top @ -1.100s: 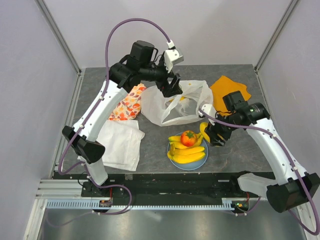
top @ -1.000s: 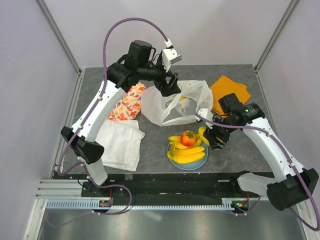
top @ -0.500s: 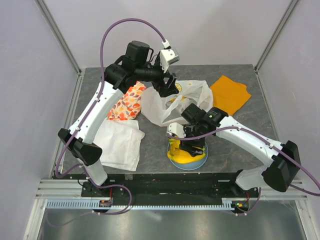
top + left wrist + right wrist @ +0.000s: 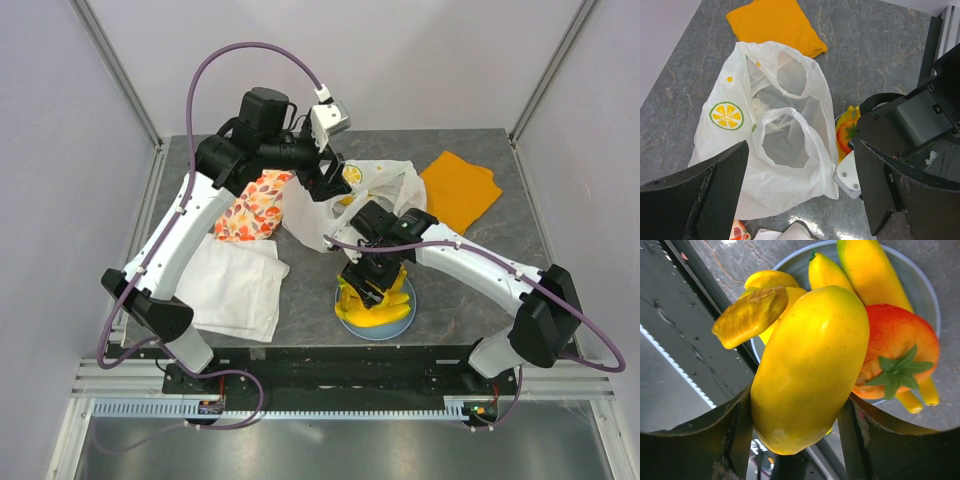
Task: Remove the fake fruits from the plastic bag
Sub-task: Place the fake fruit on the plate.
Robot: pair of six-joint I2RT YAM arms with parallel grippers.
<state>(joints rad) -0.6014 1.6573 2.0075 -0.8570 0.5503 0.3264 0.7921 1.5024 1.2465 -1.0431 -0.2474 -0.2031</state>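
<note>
Yellow fake fruit (image 4: pixel 810 365) clamped in right gripper (image 4: pixel 797 440), just above the blue plate (image 4: pixel 927 287) with bananas (image 4: pixel 865 265) and red-orange fruit (image 4: pixel 895 340) on it. This looks like the placing step. Plastic bag (image 4: pixel 805 195) lies on counter (image 4: pixel 880 40) behind the plate, lemon slice (image 4: pixel 726 114) printed on its side. Left gripper (image 4: pixel 800 150) spread wide above it, empty. Next: lower and release gently so the pile doesn't roll.

fake fruits (image 4: pixel 810 365): glossy plastic | plastic bag (image 4: pixel 790 187): crinkly translucent | table (image 4: pixel 875 45): matt
</note>
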